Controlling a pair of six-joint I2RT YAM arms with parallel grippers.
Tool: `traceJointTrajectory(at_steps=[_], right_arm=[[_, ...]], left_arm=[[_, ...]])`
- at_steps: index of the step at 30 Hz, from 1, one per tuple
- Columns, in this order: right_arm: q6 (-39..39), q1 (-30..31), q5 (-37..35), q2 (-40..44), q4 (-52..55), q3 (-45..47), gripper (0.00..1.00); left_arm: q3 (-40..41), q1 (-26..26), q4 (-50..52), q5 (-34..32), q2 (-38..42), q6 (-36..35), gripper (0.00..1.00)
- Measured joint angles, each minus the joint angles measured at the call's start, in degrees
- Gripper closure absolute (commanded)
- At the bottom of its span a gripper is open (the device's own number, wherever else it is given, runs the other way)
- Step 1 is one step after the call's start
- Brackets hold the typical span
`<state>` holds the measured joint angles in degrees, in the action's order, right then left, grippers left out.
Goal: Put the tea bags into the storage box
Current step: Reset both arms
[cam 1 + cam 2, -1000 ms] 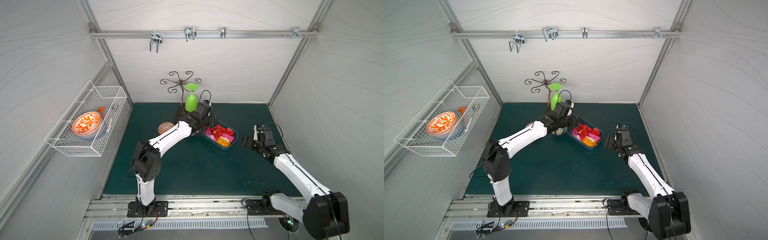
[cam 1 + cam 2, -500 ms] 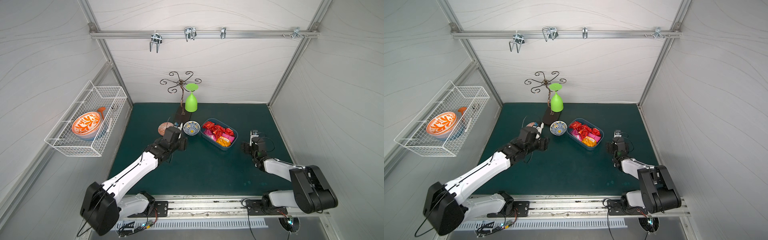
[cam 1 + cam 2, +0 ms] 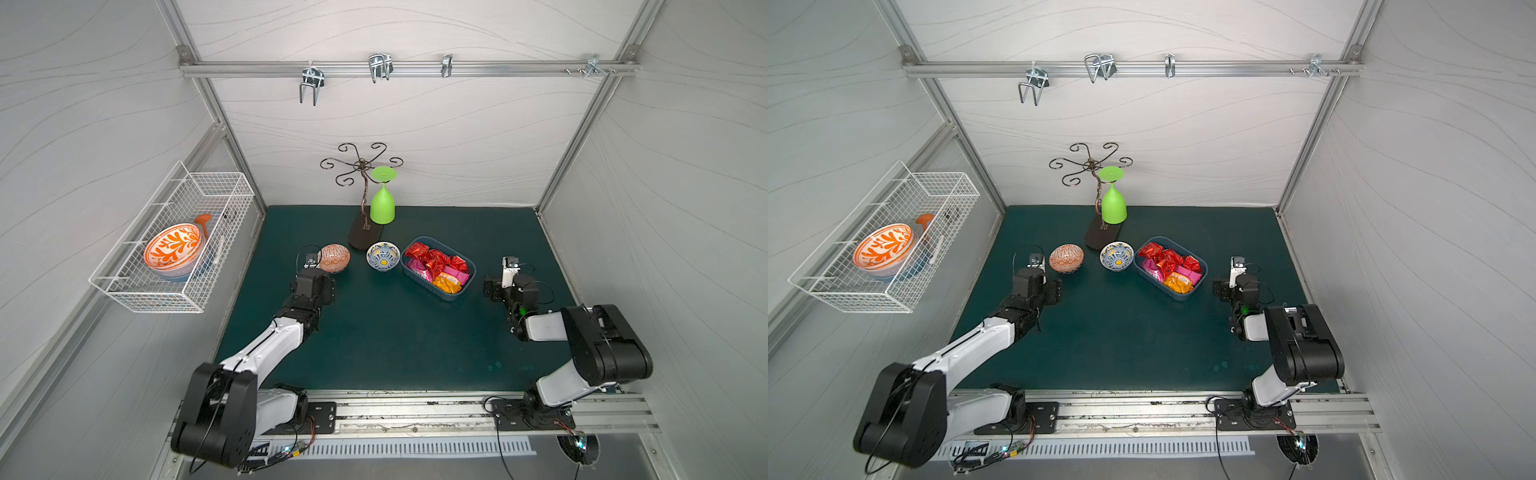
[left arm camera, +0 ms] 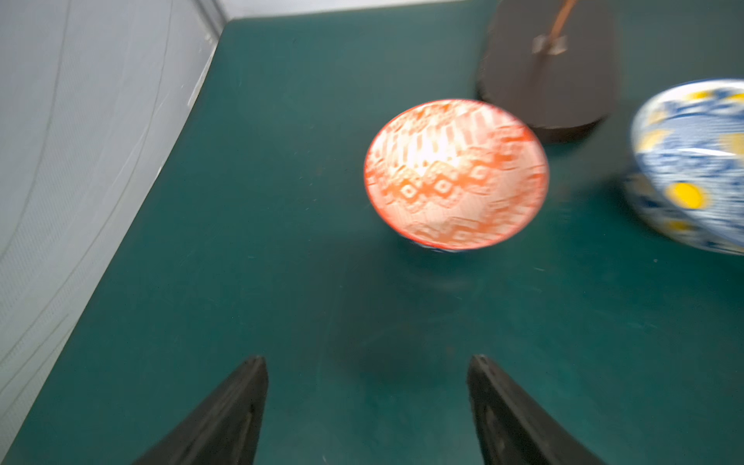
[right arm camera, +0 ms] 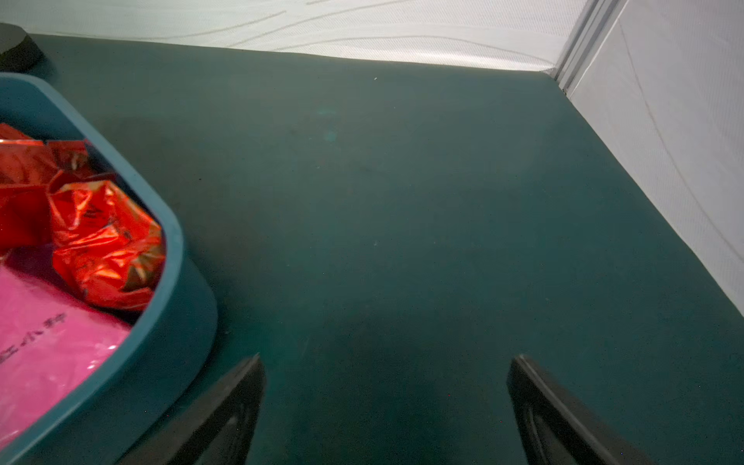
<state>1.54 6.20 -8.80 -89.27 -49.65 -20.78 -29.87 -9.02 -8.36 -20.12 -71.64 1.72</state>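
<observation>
The storage box [image 3: 448,296] sits on the green worktop [image 3: 395,340], right of centre in both top views. The tea bags [image 3: 435,262] are piled inside it: red foil ones towards the back, pink ones in the middle, an orange-yellow one at the near end.

The right hand [image 5: 387,360] is low over bare worktop just beside the box. Its fingers are spread wide with nothing between them. Its wrist view catches the box's rounded corner, with a crinkled red sachet and a pink one inside.

The left hand [image 4: 366,362] is also parted and empty, well apart from the box. It points at the orange patterned bowl [image 4: 455,173] (this wrist view is blurred). A blue-and-yellow bowl [image 3: 383,255] stands between that bowl and the box, and a stand's dark base [image 3: 365,235] lies just behind the two bowls.
</observation>
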Motion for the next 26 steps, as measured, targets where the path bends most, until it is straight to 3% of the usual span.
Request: traceJointTrajectory(at_steps=[7, 12, 14, 16, 26], right_arm=[[-1.77, -1.79, 3.91, -0.15, 1.84, -3.37, 0.01], [-2.05, -1.77, 4.74, -0.15, 2.67, -3.72, 0.01], [-2.05, -1.66, 4.74, -0.15, 3.06, -3.72, 0.01], [-2.08, -1.55, 4.72, -0.15, 3.37, -3.72, 0.01], [-2.05, -1.4, 4.72, -0.24, 4.33, -3.93, 0.01]], left_arm=[[3.82, 4.33, -22.49, 0.98, -13.27, -1.33, 0.18], [5.6, 8.92, -31.3, 6.78, -17.2, 0.04, 0.16], [6.16, 10.1, -33.0, 7.93, -17.27, 0.57, 0.12], [6.45, 10.32, -34.67, 8.92, -17.29, 1.01, 0.01], [6.49, 10.32, -36.74, 10.75, -17.27, 1.49, 0.01]])
